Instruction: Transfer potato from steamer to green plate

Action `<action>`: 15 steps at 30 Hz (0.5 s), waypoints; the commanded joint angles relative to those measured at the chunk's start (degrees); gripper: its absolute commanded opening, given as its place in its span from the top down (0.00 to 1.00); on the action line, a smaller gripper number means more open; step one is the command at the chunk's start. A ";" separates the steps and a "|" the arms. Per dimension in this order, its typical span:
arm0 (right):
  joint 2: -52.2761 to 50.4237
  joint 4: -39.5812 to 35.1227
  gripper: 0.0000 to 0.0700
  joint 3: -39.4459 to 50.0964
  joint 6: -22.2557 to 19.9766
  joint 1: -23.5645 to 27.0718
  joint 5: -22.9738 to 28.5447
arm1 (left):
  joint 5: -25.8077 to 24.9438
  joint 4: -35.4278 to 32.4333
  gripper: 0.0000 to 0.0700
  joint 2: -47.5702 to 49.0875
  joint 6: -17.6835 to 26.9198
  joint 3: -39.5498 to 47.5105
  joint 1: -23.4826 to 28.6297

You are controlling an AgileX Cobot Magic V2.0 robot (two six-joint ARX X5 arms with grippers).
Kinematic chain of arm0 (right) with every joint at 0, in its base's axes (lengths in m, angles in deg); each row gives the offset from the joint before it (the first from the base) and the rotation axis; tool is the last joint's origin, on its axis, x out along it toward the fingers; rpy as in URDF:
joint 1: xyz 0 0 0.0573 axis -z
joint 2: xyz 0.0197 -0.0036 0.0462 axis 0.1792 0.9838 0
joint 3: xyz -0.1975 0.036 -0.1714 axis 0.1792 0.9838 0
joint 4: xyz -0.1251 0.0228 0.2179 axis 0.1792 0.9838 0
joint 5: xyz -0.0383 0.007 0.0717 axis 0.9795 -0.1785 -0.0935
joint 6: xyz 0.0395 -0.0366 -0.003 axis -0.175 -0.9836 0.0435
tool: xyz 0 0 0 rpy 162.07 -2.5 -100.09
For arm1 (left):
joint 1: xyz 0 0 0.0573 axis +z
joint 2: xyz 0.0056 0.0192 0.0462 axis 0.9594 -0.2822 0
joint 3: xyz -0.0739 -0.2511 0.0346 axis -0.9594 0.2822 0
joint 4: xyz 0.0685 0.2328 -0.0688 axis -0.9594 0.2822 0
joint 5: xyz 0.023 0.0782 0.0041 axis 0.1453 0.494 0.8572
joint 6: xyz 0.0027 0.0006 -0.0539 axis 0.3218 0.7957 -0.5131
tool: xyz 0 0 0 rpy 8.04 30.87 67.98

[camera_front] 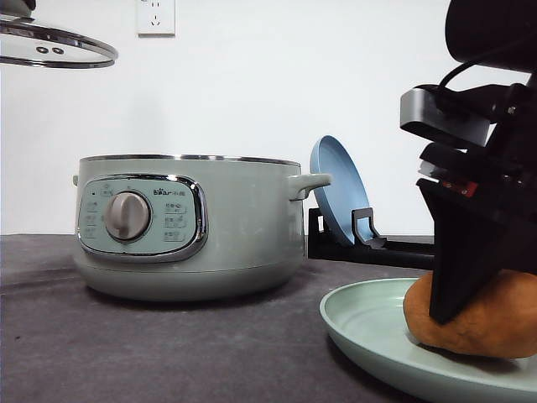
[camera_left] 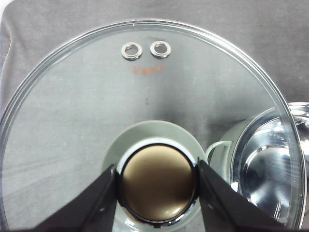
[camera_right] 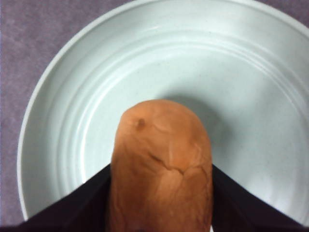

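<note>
The right gripper [camera_right: 159,227] is seen closed on the potato [camera_right: 161,166], its two black fingers [camera_right: 82,205] pressed against the potato's opposite flanks in the right wrist view. Directly beneath this gripper the green plate [camera_right: 72,111] is spread, and the potato is seen resting on the plate's inner surface in the front view [camera_front: 478,315], with a black finger [camera_front: 457,260] laid down across its near side. A small dark pit and fine cracks are shown in the potato's orange-brown skin. The grey cloth-covered table [camera_front: 168,353] is visible around the plate's rim [camera_front: 361,336].

The left gripper [camera_left: 157,193] is clamped on the brass-coloured knob [camera_left: 157,186] of the glass lid [camera_left: 145,96], a finger [camera_left: 96,205] being set tight against each side of the knob. The lid is held level in the air, well above the table, and its rim is caught at the upper corner of the front view [camera_front: 54,50]. Two small metal-ringed vent holes [camera_left: 132,50] are seen in the glass on the far side of the knob from the fingers. Below and to one side of this gripper, through the glass, the open steamer [camera_left: 270,164] is made out, its shiny metal bowl uncovered.

In the front view the steamer [camera_front: 189,227] is placed well apart from the right gripper, on its left, with its dial [camera_front: 127,216] and control panel turned toward the camera. Behind the plate a blue plate [camera_front: 337,189] is stood on edge in a black rack [camera_front: 361,239]. A wall socket [camera_front: 156,17] is mounted on the white wall.
</note>
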 commanded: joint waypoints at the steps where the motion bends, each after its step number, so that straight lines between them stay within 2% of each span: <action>1: 1.03 -0.29 0.65 -0.02 0.79 -0.33 0.56 | 0.09 -0.70 1.00 0.55 -0.09 -2.51 -0.04; 4: 1.02 -0.47 0.60 -0.02 0.77 -0.33 0.56 | 0.09 -0.70 1.00 0.55 -0.09 -2.51 -0.04; 11: -1.96 0.03 0.30 -1.48 0.78 -0.33 0.55 | 0.09 -0.72 1.00 0.55 -0.11 -2.51 -0.04; 15: -6.92 5.83 0.24 -6.59 0.90 -0.33 0.55 | 0.08 -0.72 1.00 0.55 -0.16 -2.50 -0.04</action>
